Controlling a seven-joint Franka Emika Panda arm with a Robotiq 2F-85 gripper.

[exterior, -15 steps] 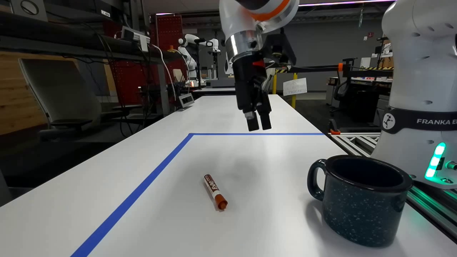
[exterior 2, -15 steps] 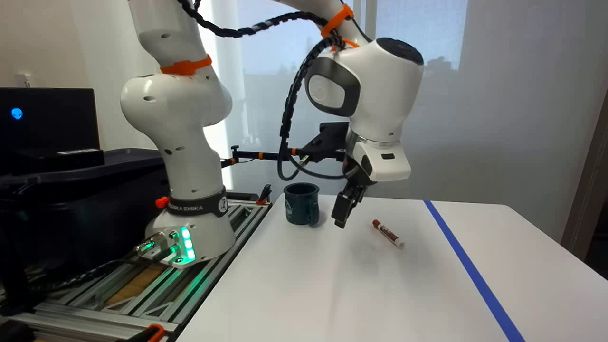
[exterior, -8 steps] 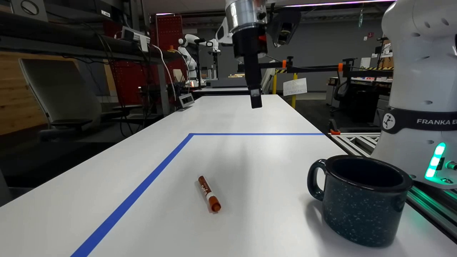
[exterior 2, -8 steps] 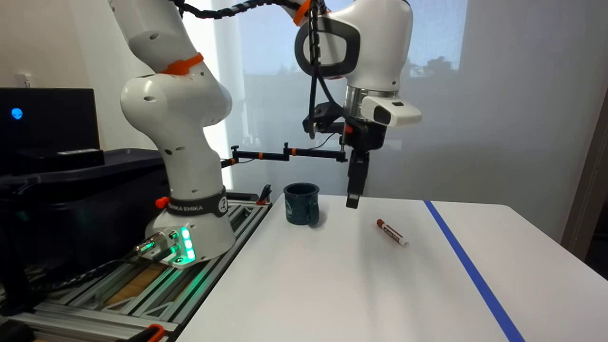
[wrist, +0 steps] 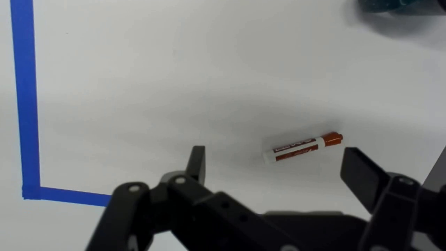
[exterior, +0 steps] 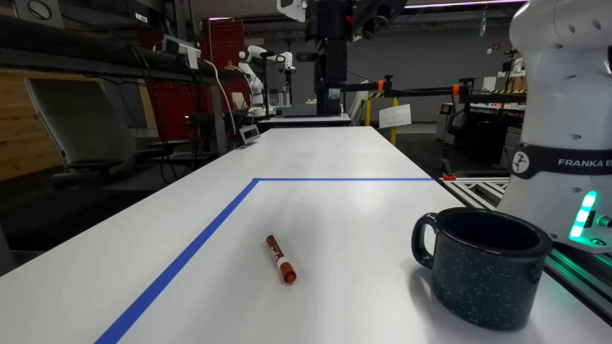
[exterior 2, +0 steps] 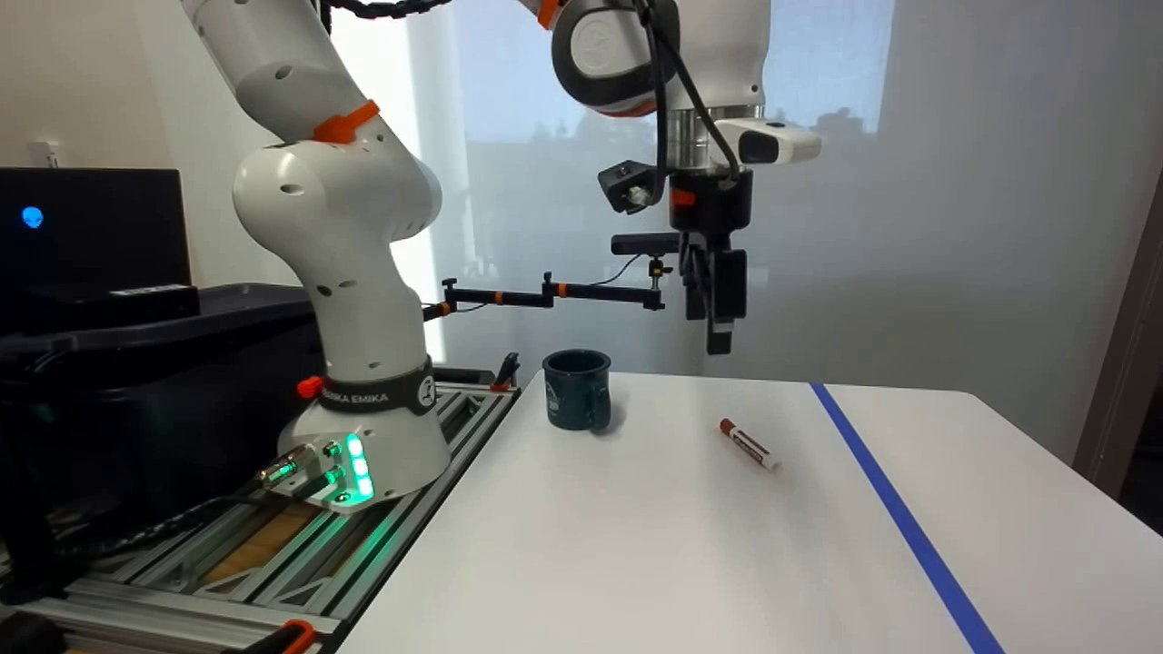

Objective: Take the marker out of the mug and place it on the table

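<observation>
The reddish marker (exterior: 281,260) with white bands lies flat on the white table (exterior: 363,296); it also shows in an exterior view (exterior 2: 750,445) and in the wrist view (wrist: 296,148). The dark blue-grey speckled mug (exterior: 487,272) stands upright, apart from the marker, and also shows in an exterior view (exterior 2: 578,391). Only its edge (wrist: 383,5) shows in the wrist view's top right corner. The mug's bottom inside is hidden. My gripper (wrist: 274,149) is open and empty, pointing down, well above the table in both exterior views (exterior: 328,113) (exterior 2: 709,331).
Blue tape lines (exterior: 191,248) cross the table; a corner of tape (wrist: 31,190) shows in the wrist view. The robot's base (exterior 2: 372,445) stands at the table's edge near the mug. A black camera arm (exterior 2: 600,293) stands behind the mug.
My gripper has risen away from the table and turned from tilted to pointing straight down. The marker shifted slightly towards the blue line early on and then stayed still. The mug has not moved.
</observation>
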